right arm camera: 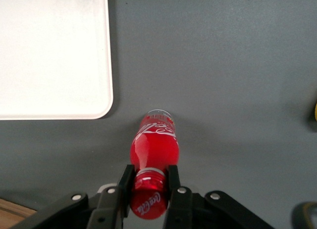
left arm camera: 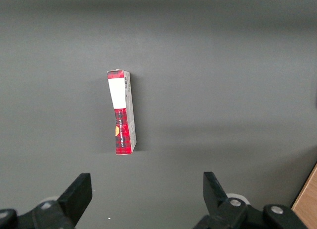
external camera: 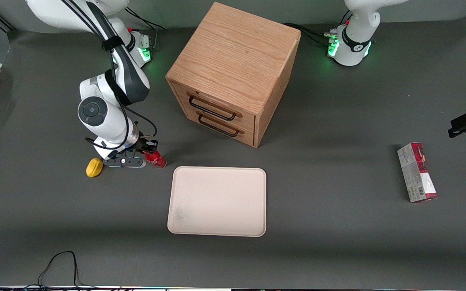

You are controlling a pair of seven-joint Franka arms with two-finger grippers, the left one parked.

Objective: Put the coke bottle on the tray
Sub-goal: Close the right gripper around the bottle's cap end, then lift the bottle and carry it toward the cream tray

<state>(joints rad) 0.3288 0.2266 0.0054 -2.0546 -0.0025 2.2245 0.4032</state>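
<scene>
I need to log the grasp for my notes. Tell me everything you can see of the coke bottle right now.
The coke bottle is small, glossy and red, with white lettering on its body and red cap, and a narrow neck. It looks like plastic. The gripper has its jaws shut on the cap. Whether its base touches the table cannot be told. It is beside the tray, not on it, near the tray's corner nearest the working arm.

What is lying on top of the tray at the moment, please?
Nothing lies on the tray; only a faint smudge shows. The coke bottle stands on the table beside it, with the gripper jaws closed on its cap. What lies under the tray is hidden.
</scene>
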